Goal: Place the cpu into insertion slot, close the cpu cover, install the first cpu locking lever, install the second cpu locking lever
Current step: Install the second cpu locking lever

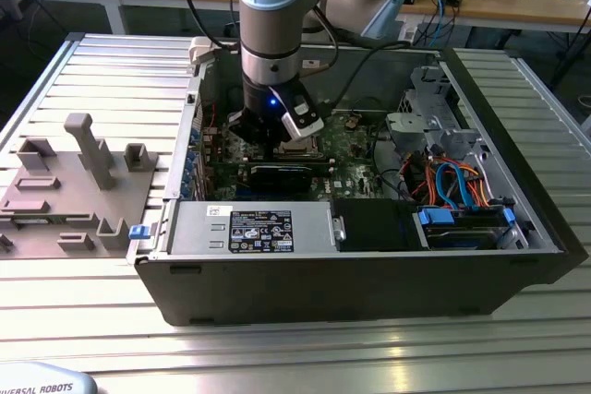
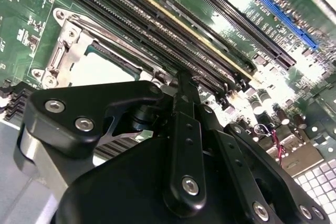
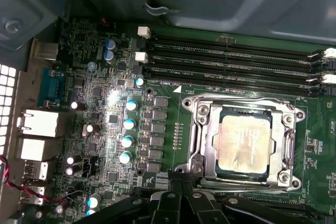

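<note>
Hovering low inside the open computer case (image 1: 517, 219), the hand (image 3: 176, 182) sits just beside the insertion slot (image 3: 202, 129), fingers pressed together on nothing. The cpu (image 3: 242, 142) lies seated in the slot, the cpu cover (image 3: 287, 145) closed around it.

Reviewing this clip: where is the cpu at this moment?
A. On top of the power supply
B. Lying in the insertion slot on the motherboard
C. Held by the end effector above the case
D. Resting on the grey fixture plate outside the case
B. In the first wrist view the cpu lies flat inside the insertion slot, its silvery top framed by the metal rim on the green board.
</note>
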Tool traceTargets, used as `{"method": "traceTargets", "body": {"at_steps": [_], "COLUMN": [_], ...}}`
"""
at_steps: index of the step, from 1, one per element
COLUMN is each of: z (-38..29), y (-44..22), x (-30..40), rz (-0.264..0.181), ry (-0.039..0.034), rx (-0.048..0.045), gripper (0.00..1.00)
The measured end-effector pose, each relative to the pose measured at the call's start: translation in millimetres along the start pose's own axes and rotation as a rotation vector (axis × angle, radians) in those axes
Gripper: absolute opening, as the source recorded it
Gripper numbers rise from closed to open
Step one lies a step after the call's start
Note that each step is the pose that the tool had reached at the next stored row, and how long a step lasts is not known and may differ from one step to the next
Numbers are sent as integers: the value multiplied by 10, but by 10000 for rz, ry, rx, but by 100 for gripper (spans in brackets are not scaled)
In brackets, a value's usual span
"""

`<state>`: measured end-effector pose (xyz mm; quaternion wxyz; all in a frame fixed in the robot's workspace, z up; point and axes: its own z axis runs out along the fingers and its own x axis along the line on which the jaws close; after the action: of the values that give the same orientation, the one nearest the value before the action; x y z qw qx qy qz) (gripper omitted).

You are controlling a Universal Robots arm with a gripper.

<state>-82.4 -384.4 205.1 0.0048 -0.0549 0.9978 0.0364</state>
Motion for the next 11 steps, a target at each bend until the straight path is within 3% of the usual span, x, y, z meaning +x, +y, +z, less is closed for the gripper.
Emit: {"method": "traceTargets", "body": {"at_steps": [11], "z": [32], "y": [42], "x": [-4], "rz": [-183], "ry": [2], "rx": [-85], "gripper": [11]}}
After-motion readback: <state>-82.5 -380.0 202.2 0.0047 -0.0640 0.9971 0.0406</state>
